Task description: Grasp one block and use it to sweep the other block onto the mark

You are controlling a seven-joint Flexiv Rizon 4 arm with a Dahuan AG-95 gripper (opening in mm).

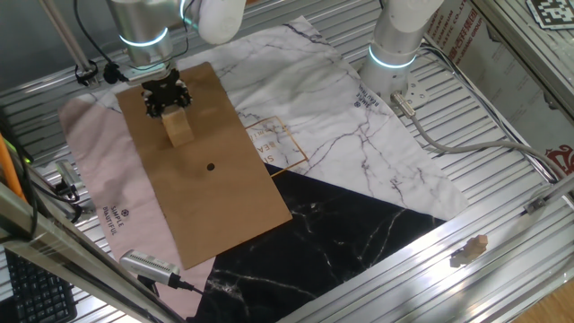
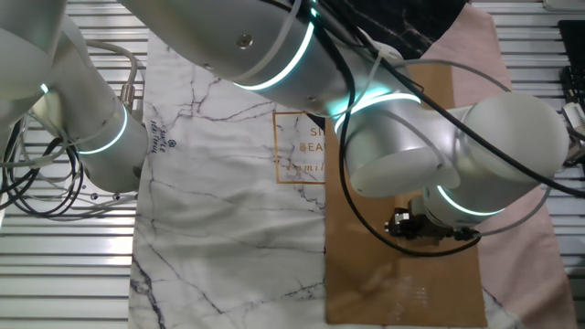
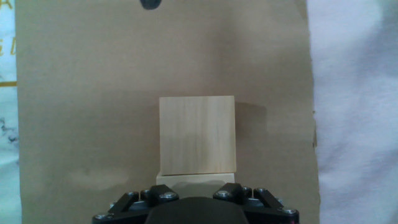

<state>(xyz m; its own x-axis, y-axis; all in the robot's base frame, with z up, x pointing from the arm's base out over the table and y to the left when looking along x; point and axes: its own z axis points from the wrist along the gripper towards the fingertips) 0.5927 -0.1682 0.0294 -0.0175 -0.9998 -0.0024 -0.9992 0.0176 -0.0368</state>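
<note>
The gripper (image 1: 167, 100) low over the brown paper sheet (image 1: 233, 202), clamped on one wooden block (image 3: 194, 178), the other wooden block (image 3: 197, 134) touching just in front of it, the small black mark (image 1: 211, 166) a little farther ahead.

- Bright, even overhead light; shadows are soft.
- The wooden block (image 3: 197, 135) casts a faint shadow to its right.
- Glare on the metal table slats (image 1: 502, 224).
- The gripper's (image 3: 196, 200) near edge is blurred.

A brown cardboard sheet (image 1: 202, 170) lies over a white marble-patterned cloth (image 1: 350, 135), beside a pink cloth (image 1: 99, 193) and a black marbled sheet (image 1: 332, 229).
</note>
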